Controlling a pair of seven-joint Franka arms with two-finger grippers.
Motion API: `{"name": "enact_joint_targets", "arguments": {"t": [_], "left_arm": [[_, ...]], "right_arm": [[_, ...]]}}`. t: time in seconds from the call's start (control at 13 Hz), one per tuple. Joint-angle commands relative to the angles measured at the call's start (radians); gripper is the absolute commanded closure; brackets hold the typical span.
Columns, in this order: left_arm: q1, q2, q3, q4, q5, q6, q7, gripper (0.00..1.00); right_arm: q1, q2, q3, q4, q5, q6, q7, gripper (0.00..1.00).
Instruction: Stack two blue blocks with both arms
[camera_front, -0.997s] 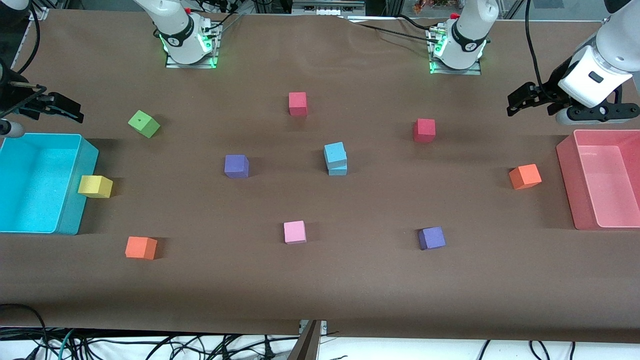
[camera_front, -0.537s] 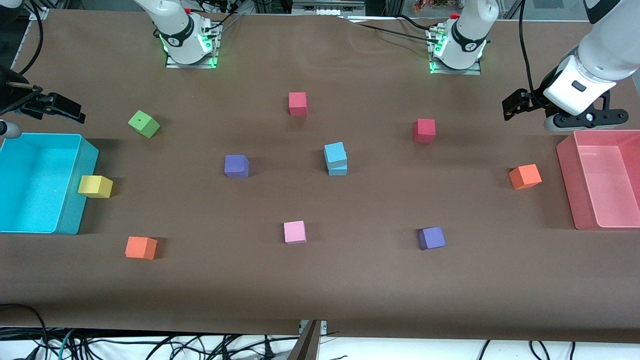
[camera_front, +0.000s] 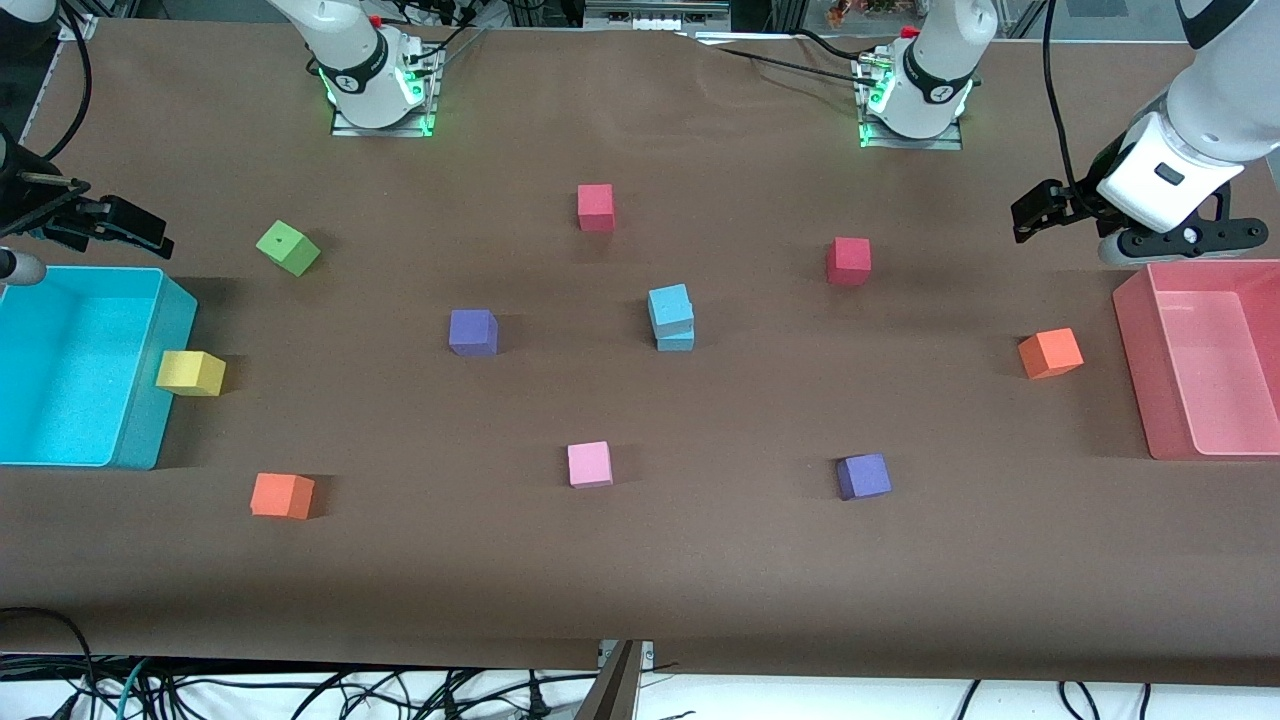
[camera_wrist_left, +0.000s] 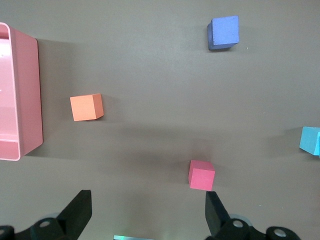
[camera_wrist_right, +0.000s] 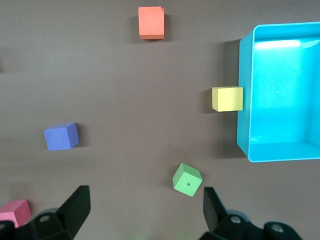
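light: bright, even | shadows: soft, short | focus: sharp | glare: none

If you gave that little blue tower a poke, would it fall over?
Probably. The top blue block sits a bit crooked on the bottom blue block, not squarely lined up, so a nudge could slide it off. The cubes look like light foam, so they'd likely tumble softly and not roll far.

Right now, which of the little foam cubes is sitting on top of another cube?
The upper light sky-blue foam cube, mid-table. It rests, slightly askew, on the other sky-blue cube. Every other cube sits alone on the brown table cover.
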Motion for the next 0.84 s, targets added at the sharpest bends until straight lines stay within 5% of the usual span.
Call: {"name": "enact_joint_targets", "arguments": {"t": [0.0,0.77], "left_arm": [[0.002,0.004,-0.008,0.023,0.015,-0.021,-0.021,0.0],[0.0,0.0,-0.009,0.028,0.004,-0.016,-0.023,0.0]], "right_arm": [[-0.014,0.012,0.014,0.03,0.004,-0.006,0.011,0.0],[-0.012,0.012,0.016,0.024,0.007,-0.001,0.012,0.0]]}}
